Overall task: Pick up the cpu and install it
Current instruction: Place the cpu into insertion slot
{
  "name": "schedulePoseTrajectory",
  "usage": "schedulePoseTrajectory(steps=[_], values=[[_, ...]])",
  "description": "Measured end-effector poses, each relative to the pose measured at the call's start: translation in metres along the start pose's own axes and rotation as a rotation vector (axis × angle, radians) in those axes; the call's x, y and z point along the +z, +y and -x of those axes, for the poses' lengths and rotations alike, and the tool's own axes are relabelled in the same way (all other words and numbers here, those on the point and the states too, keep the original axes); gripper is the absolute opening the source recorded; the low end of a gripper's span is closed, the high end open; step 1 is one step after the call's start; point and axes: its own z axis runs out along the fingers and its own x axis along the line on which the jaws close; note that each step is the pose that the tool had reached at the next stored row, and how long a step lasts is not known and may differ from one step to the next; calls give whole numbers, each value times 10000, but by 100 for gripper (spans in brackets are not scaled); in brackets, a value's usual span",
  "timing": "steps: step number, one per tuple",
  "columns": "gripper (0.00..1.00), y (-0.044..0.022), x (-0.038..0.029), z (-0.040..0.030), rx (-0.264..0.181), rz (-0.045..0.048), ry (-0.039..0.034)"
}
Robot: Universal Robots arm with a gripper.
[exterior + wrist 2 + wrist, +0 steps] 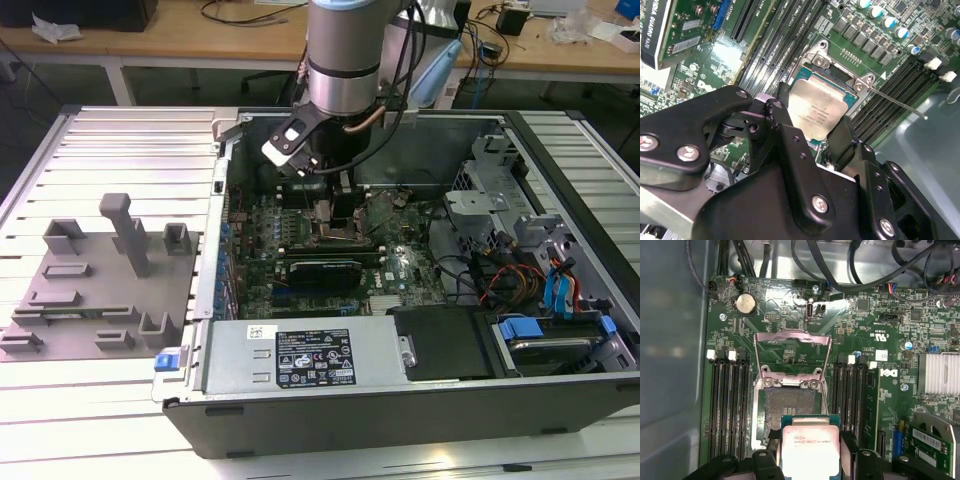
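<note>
Cpu (pixel 810 449), one edge cut off in the first wrist view, sits clamped flat between the tool's (pixel 812 459) fingers (pixel 863 465), metal top upward, over the open socket (pixel 789 407); contact with it unclear

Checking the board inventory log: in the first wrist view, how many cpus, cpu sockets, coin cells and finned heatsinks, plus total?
cpu: 1
empty socket: 1
coin cell: 1
finned heatsink: 1
Total: 4
</note>
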Motion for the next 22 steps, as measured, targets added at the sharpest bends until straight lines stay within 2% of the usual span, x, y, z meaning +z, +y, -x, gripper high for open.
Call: schedulePoseTrajectory(steps=[5, 13, 22], values=[[55, 3, 50, -1, 1, 112, -6], [55, 98, 154, -9, 6, 117, -6], [55, 106, 258, -105, 246, 110, -17]])
